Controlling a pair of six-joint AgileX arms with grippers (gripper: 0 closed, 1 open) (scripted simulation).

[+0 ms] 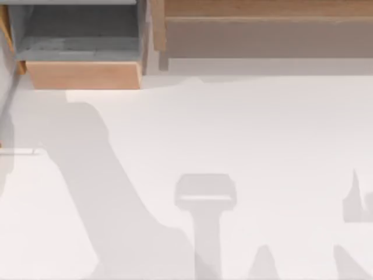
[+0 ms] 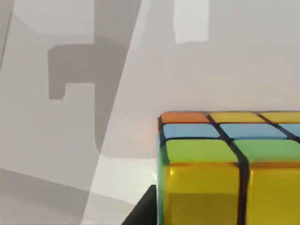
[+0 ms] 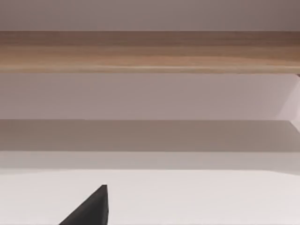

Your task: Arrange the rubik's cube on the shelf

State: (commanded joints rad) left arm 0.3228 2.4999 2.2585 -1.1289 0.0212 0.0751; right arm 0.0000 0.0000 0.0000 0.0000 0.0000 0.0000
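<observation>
While the rubik's cube sits very close in the left wrist view, above the white surface, I cannot tell if the left hand grasps it. In the top view, the shelf lies at the far right, beside a grey-lined box.

Even, bright light is falling on the white worktop. Soft-edged grey shadows are lying well in front of the shelf. A small highlight is glinting on the rubik's cube, yellow face. Edges are looking slightly soft.
</observation>
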